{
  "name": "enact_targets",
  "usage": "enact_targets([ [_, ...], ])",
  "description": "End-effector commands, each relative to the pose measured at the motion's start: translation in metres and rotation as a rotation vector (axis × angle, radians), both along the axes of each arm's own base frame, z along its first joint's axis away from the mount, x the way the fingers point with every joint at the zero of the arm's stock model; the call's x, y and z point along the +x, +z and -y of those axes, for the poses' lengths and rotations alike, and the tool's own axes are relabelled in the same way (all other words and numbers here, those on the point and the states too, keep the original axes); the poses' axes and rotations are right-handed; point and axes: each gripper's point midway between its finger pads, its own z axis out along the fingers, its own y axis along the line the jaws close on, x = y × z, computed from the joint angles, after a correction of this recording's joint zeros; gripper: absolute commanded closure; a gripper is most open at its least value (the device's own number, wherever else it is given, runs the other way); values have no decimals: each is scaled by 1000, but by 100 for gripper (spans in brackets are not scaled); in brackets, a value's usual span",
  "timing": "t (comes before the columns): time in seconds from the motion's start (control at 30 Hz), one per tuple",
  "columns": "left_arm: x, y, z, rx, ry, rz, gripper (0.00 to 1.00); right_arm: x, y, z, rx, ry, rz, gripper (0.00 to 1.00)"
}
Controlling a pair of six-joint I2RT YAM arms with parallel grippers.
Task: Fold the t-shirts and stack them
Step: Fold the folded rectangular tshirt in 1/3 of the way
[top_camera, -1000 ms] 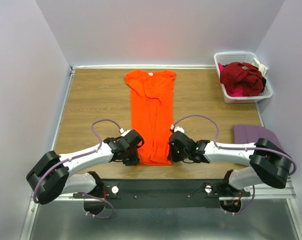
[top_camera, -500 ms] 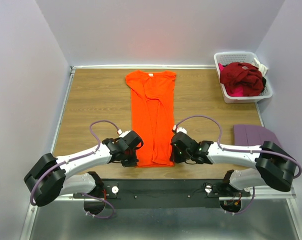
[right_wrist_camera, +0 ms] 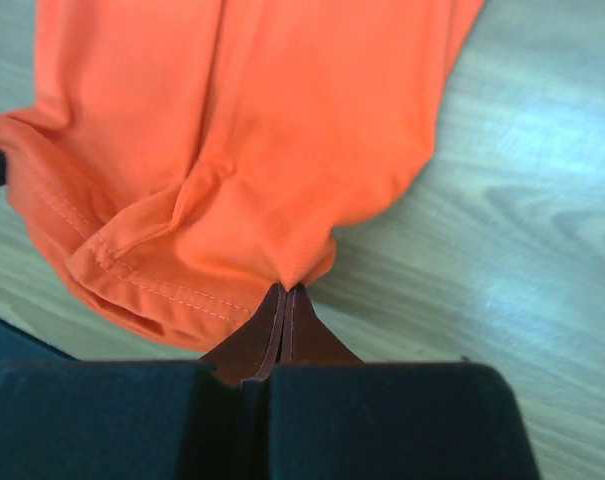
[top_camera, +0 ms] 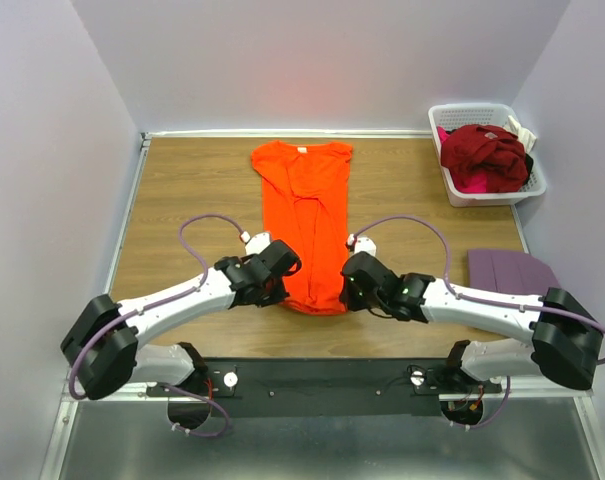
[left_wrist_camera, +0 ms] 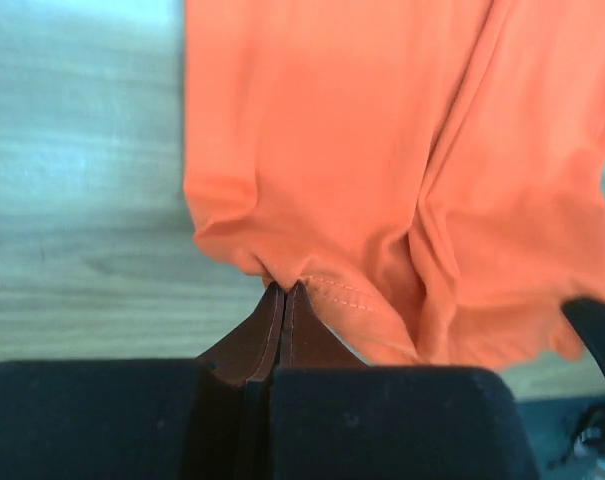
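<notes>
- The orange t-shirt (top_camera: 304,215) lies lengthwise in the middle of the table (top_camera: 182,190), with its collar at the far end.
- The left gripper (left_wrist_camera: 285,298) has its fingers pinched tight on the shirt's near left corner.
- The right gripper (right_wrist_camera: 285,295) pinches the near right corner the same way.
- A dark red t-shirt (top_camera: 482,152) fills the basket (top_camera: 487,196) at far right.
- A purple t-shirt (top_camera: 512,270) lies folded at near right.
</notes>
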Motion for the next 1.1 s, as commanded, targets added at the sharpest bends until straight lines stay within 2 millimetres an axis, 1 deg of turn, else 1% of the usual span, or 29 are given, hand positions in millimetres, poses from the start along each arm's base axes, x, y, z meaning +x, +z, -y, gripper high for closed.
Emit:
enact_targets([
  [0.0,34,8,-5,95,74,113,100,31,25,4,-77,-47,148,99],
  [0.13,57,14,0,129,95,163,100,50,37,3,-126,-68,220,99],
  [0.17,61,15,0,139,102,172,100,57,40,6,-140,-86,238,99],
  [0.2,71,18,0,167,111,194,100,62,42,7,-150,-93,248,99],
  [0.23,77,19,0,181,115,203,100,68,44,6,-166,-92,259,99],
  [0.3,94,23,-2,216,147,228,100,79,46,11,-194,-109,277,99],
  [0.33,100,24,-3,229,150,237,100,83,43,12,-216,-115,279,99],
  [0.37,106,26,-5,239,164,248,100,92,48,14,-219,-134,295,99],
  [0.4,117,32,-8,244,189,271,100,97,48,15,-229,-140,299,99],
  [0.43,124,30,-10,258,199,271,100,102,49,17,-241,-140,306,99],
  [0.47,131,33,-12,268,207,282,100,111,49,18,-243,-157,310,99],
  [0.5,141,38,-14,278,224,301,100,116,49,18,-243,-158,312,99],
  [0.57,157,44,-21,290,240,320,100,130,44,23,-251,-168,303,99],
  [0.6,165,49,-20,281,243,335,100,136,45,21,-247,-168,308,99],
  [0.63,175,47,-22,287,251,340,100,141,45,21,-252,-165,311,99],
  [0.67,180,47,-23,293,252,343,100,146,44,19,-245,-165,316,99],
  [0.7,188,52,-19,290,237,353,100,155,41,19,-252,-172,310,99],
  [0.73,194,45,-18,303,230,346,100,160,40,18,-255,-169,313,99],
  [0.77,200,44,-17,307,230,349,100,165,39,15,-248,-167,315,99],
  [0.8,208,47,-14,305,217,357,100,171,29,17,-264,-169,302,99],
  [0.83,214,40,-11,312,212,351,100,178,32,13,-258,-167,310,99],
  [0.87,220,39,-14,320,215,351,100,184,30,10,-252,-166,309,99],
  [0.9,229,43,-11,307,217,360,100,190,29,11,-250,-175,309,99],
  [0.93,234,35,-11,324,210,346,100,197,24,8,-254,-171,305,99],
  [0.97,237,33,-12,329,214,345,100,201,22,5,-246,-167,302,99],
  [1.0,245,36,-15,324,226,348,100,207,21,7,-249,-175,301,99],
  [1.07,250,32,-18,329,228,345,100,218,18,3,-242,-173,298,99],
])
